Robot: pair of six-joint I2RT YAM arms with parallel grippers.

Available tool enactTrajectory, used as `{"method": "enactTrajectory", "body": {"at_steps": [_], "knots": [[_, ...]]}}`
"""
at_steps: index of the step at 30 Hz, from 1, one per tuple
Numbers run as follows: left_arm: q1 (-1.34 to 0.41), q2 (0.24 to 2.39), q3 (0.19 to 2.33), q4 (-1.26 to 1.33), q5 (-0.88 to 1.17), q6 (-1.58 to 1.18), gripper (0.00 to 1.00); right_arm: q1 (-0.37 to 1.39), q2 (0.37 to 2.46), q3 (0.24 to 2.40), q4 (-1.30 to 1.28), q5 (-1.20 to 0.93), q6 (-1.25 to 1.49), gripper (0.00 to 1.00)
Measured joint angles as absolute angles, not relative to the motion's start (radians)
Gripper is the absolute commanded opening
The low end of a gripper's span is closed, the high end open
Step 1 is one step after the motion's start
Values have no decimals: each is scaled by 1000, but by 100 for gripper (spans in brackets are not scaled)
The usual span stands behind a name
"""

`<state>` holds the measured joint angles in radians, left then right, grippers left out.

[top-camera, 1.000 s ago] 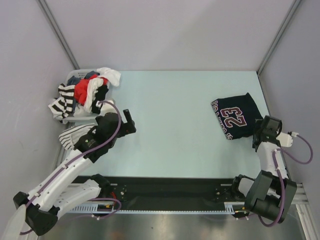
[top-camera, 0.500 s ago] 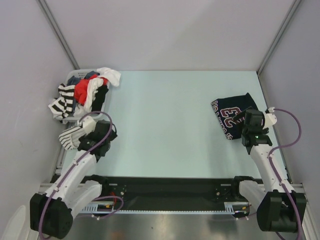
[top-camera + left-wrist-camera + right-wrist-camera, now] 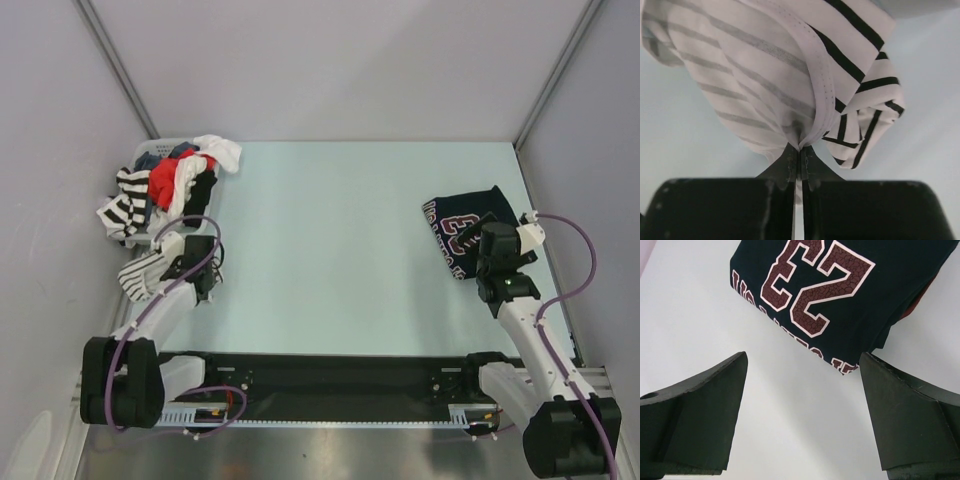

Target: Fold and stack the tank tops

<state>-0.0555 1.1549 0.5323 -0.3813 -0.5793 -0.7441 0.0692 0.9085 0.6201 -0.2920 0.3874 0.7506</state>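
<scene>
Left gripper: jaws pinched right together on the white bound edge of the striped tank top. So I had cloth, but only a skinny bite of it.
Striped tank top: bunched up at the near end of the table's left edge, not spread at all, folds doubled over each other.
Risk 1: that bite was on a rolled seam. My guess was a quick lift would let it slide out. Or I'd caught two layers and it'd come up as a lump instead of opening.
Risk 2: it lay right by the left edge, so a lost grip could send it off the side.
Right gripper: jaws wide open, nothing in them, hanging over the near end of the navy jersey, not touching as far as I could tell.
Navy jersey: folded into a neat-ish rectangle by the right edge of the table, "23" up, a bit of maroon peeking out one side.
Risk 3: that one looked done, so any dip of the open fingers could snag the hem and wreck the fold.
Basket: far left corner, with a pile of clothes spilling over the rim and a black-and-white striped piece drooping toward my top.
Risk 4: pulling toward the middle might hook that droopy piece and drag it along. I couldn't tell if they touched.
</scene>
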Motion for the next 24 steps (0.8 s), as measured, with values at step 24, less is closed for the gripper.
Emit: {"method": "enactTrajectory", "body": {"at_steps": [24], "knots": [[-662, 1394, 1889, -342, 28, -724, 1, 118, 878, 518, -179, 409, 701, 95]]}}
